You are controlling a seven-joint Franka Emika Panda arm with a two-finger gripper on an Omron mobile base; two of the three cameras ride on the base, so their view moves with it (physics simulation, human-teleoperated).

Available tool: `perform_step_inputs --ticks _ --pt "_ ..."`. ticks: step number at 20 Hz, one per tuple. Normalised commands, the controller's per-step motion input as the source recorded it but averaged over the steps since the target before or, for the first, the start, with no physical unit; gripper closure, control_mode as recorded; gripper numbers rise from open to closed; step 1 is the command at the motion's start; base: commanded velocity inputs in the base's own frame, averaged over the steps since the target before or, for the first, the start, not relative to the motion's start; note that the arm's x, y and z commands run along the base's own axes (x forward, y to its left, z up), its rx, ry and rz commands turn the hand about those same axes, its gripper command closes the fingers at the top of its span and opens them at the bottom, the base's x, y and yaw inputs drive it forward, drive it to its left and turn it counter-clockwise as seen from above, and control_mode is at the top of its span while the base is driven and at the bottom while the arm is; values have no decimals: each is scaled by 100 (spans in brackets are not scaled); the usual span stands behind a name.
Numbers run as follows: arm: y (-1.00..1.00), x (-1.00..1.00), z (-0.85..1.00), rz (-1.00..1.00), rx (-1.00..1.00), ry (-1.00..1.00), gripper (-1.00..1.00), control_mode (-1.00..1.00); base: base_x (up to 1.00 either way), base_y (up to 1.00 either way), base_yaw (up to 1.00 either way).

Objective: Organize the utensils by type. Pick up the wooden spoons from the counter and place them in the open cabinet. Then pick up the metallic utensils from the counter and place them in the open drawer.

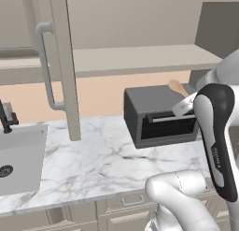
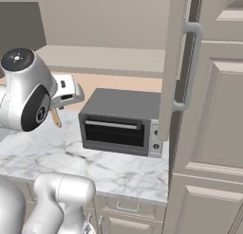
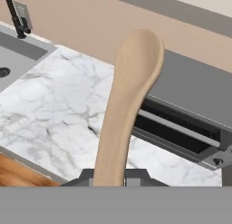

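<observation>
The end effector [image 3: 115, 175] is closed to a narrow gap on the handle of a pale tan wooden spoon [image 3: 129, 96]; in the hand view the two dark fingertips sit tight against either side of the handle base, and the spoon runs straight away from them, its oval bowl at the far end. The spoon is lifted clear of the desk [image 1: 93, 160], touching nothing but the fingers.

In the left base view the spoon's bowl [image 1: 177, 88] sticks up past the white wrist, above the top of the dark grey toaster oven [image 1: 158, 115]. In the right base view a short length of its handle [image 2: 56, 118] hangs below the hand, over the marble just left of the oven [image 2: 121, 121].

Below the spoon lies the white, grey-veined desk, with the sink [image 1: 21, 155] and a black faucet [image 3: 16, 17] off to the left. Behind the oven, above the tan wall, runs the shelf of the open cabinet [image 1: 140, 59]; its door [image 1: 63, 66] stands swung out to the left with a metal bar handle [image 1: 46, 66]. To the right stands a tall cabinet [image 2: 209, 133].
</observation>
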Motion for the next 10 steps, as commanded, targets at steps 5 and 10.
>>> perform_step_inputs --ticks 5,10 --pt "0 0 0 0 0 0 100 100 46 0 0" --pt "0 0 0 0 0 0 100 100 18 0 0"
